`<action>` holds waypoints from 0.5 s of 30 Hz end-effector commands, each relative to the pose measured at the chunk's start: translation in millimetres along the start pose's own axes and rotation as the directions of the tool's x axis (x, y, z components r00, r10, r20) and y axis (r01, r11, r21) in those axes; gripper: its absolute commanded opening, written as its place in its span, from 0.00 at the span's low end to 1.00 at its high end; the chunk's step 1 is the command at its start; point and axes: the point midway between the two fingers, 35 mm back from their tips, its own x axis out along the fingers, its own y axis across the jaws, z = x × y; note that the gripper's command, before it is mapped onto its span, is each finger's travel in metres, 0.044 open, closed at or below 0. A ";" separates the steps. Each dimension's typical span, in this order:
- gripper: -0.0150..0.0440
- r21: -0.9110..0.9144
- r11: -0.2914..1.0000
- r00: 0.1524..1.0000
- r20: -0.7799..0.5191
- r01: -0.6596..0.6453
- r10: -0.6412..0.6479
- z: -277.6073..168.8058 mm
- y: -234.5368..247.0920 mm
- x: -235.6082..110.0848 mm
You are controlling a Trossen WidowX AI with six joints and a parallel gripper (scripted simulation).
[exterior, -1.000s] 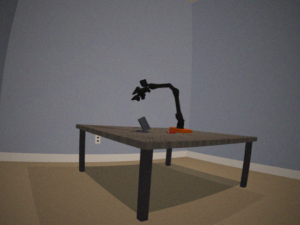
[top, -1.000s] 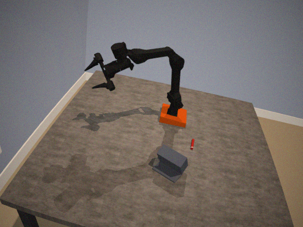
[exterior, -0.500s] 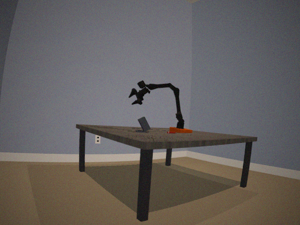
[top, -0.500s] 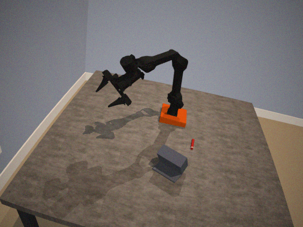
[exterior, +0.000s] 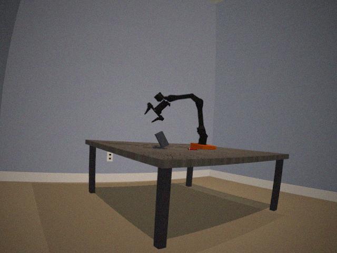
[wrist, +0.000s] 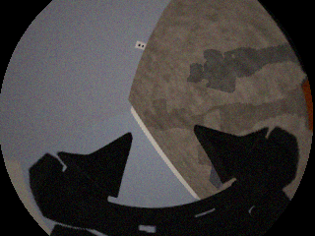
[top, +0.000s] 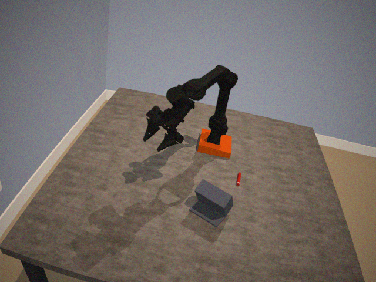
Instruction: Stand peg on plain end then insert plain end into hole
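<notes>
A small red peg (top: 238, 178) (exterior: 191, 148) with a white band at its near end lies flat on the table (top: 273, 230), right of the orange arm base (top: 214, 147) (exterior: 204, 146). The grey sloped panel (top: 212, 198) (exterior: 161, 139) stands in front of the base; its hole does not show. My gripper (top: 154, 144) (exterior: 150, 116) (wrist: 163, 132) is open and empty. It hangs high in the air, left of the base and far from the peg, pointing down over the left part of the table. The wrist view shows the fingers, part of the table, a sliver of the base and the wall.
The table's left edge (top: 54, 154) runs along a white baseboard and the wall. Arm shadows fall on the table's left half. A wall outlet (exterior: 109, 156) (wrist: 140, 45) sits beyond the table.
</notes>
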 end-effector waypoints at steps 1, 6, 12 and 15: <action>1.00 -0.112 0.993 0.998 -0.037 0.039 -0.043 -21.2 -16.7 -3.3; 1.00 -0.266 0.961 0.992 -0.076 0.081 -0.105 -48.5 -40.8 -7.0; 1.00 -0.444 0.889 0.977 -0.115 0.112 -0.180 -78.2 -71.2 -14.0; 1.00 -0.528 0.841 0.967 -0.130 0.119 -0.218 -91.6 -86.9 -18.4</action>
